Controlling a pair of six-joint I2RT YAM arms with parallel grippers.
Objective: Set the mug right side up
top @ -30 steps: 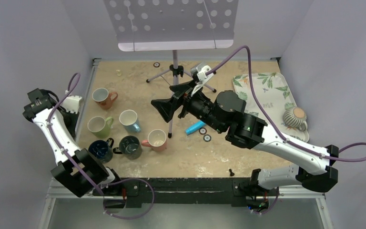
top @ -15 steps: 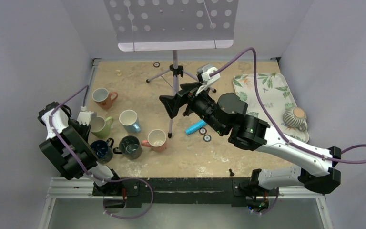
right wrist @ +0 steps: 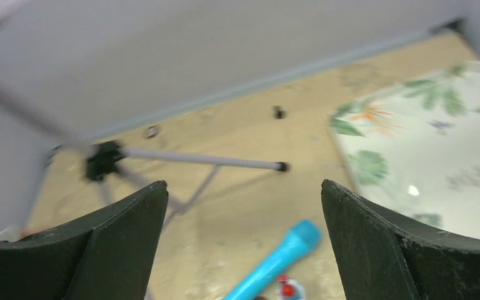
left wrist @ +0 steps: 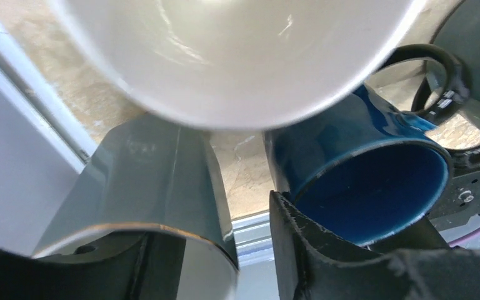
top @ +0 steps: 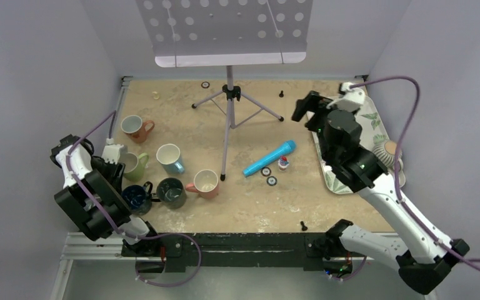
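Note:
The upside-down mug [top: 390, 152], ribbed and grey-beige, sits base up on the leaf-print tray [top: 352, 110] at the right, partly hidden behind my right arm. My right gripper [top: 304, 106] is open and empty, raised over the tray's far left corner and pointing toward the table's middle. In the right wrist view its jaws [right wrist: 244, 187] stand wide apart, with the tray [right wrist: 425, 137] to their right; the mug is out of that view. My left gripper [top: 110, 164] is low beside the green mug [top: 131, 165], about half open and opening, holding nothing.
Several upright mugs stand at the left: orange [top: 135, 127], white-blue [top: 170, 157], pink [top: 205, 182], dark [top: 170, 191], blue [top: 134, 197]. A music stand [top: 228, 94] rises at the back middle. A blue microphone [top: 270, 158] and small caps [top: 267, 172] lie mid-table.
My right arm has swung from the table's middle over to the right, toward the tray. My left arm folded down beside the green mug and is still moving.

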